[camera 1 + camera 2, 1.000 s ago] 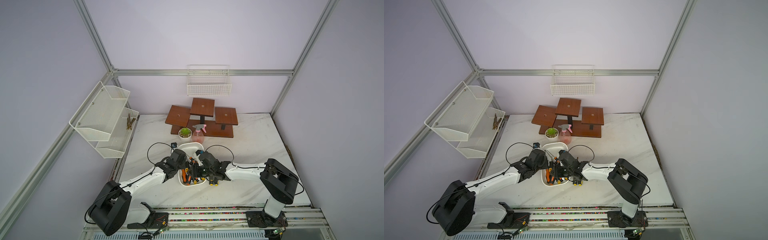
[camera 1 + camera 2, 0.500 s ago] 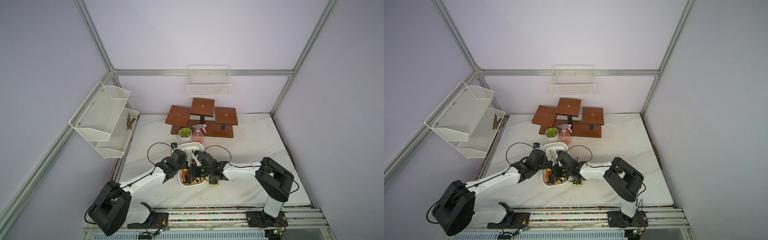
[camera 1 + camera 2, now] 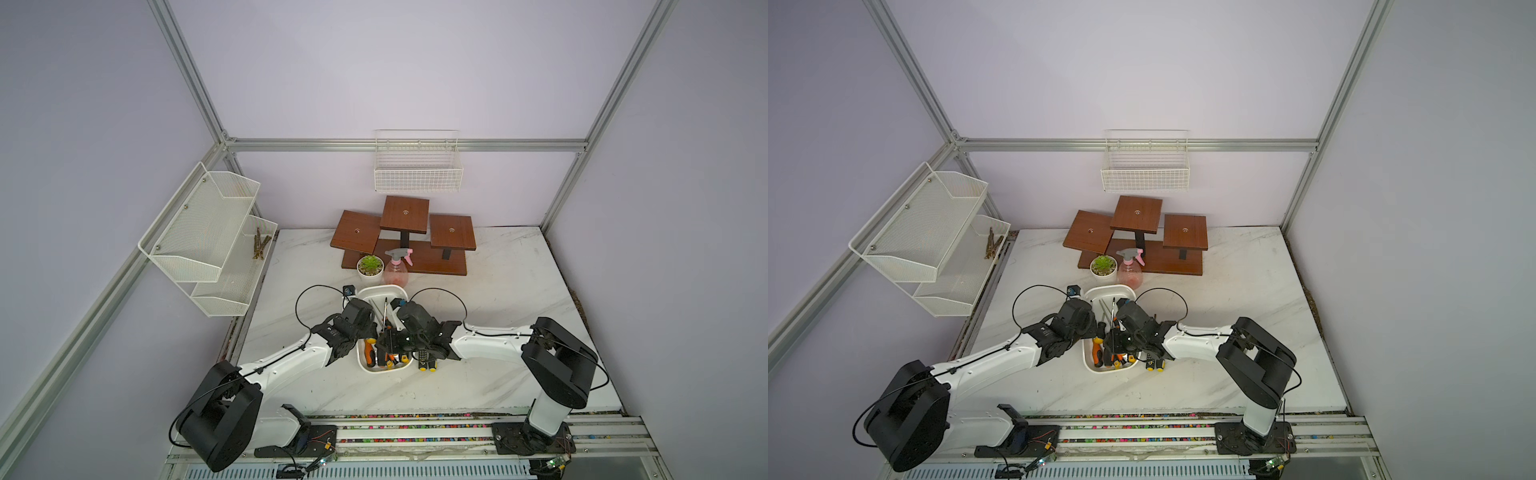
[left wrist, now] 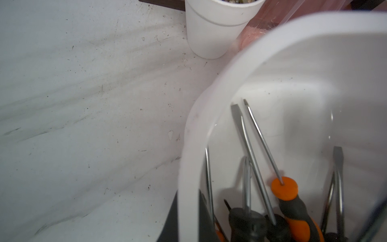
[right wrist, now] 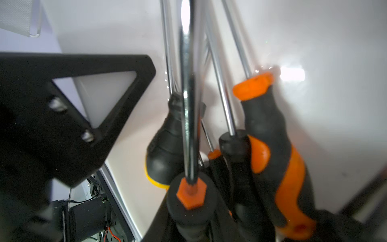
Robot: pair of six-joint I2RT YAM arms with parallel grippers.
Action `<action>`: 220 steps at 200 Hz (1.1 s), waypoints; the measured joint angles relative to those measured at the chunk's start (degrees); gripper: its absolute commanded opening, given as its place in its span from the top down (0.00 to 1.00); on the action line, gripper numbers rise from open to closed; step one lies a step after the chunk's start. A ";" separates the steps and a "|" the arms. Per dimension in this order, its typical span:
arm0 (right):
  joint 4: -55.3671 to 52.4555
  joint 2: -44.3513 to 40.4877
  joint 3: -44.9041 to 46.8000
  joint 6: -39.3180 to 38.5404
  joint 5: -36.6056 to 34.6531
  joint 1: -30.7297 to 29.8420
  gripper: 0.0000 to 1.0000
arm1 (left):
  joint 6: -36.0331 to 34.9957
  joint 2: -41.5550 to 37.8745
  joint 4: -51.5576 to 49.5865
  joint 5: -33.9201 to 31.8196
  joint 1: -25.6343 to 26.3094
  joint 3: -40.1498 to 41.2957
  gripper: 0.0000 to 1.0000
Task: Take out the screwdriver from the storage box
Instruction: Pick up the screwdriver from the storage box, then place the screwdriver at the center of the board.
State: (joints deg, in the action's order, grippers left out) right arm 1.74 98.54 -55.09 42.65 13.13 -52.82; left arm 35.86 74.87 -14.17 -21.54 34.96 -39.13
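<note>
A potted succulent point(image 3: 370, 264) and pink spray bottle point(image 3: 395, 272) stand side by side before a wooden riser point(image 3: 434, 261).

Soft, even light fills both top views. Only faint shadows lie on the marble table point(image 3: 498, 270) beneath the left claw point(image 3: 371, 332) and right claw point(image 3: 390, 340), and wide-angle stretch splays the frame posts point(image 3: 187, 75) toward the corners. In the left wrist view, the storage box point(image 4: 209, 104) rim nearest the left claw smears out of focus, while the marble beyond is sharper. In the right wrist view, the screwdriver point(image 5: 189, 117) shaft rising from the right claw is blurred and carries a bright streak. Glare whitens the box wall just past the orange handle point(image 5: 293, 178).
</note>
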 measured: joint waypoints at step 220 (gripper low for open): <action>-32.98 -27.10 6.71 -14.75 -10.71 8.55 1.00 | -0.20 0.17 -0.70 -0.39 0.04 -0.63 1.00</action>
State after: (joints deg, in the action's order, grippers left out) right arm -31.24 71.44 -48.38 27.90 2.42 -44.27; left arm 35.66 75.05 -14.87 -21.93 35.00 -39.77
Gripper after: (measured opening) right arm 0.257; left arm 0.086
